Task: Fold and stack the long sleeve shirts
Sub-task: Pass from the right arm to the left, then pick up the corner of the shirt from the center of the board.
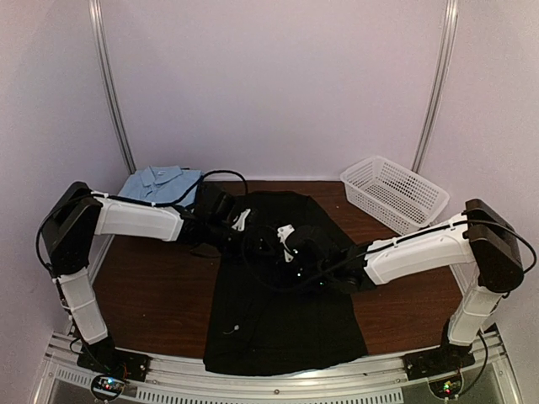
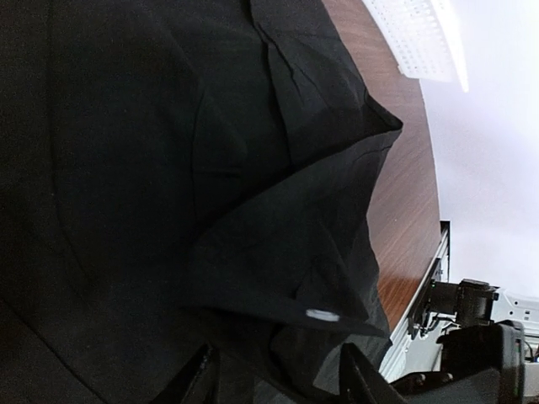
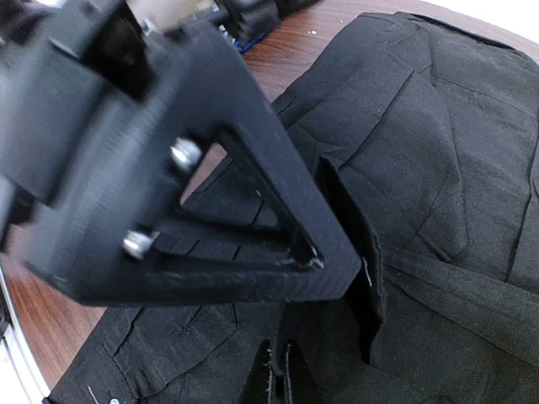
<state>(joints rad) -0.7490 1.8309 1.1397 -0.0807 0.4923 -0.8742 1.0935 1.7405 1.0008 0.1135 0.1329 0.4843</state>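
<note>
Black shirt (image 1: pixel 286 320): spread flat down the middle of the table, hem at the near edge, collar toward the far wall; one cuffed part is raised in a fold.
Light blue shirt (image 1: pixel 160 181): folded, at the far left corner.
Table (image 1: pixel 152 286): dark brown wood-grain top.
Basket (image 1: pixel 394 192): white mesh, far right corner, apart from both shirts.
Room: plain pale walls (image 1: pixel 269 84) with two metal uprights (image 1: pixel 114 93).
Left gripper (image 2: pixel 282 383): fingers apart, raised black cloth between them; whether they clamp it cannot be told.
Right gripper (image 3: pixel 274 379): fingers closed together, over the black cloth, close beside the left gripper.
</note>
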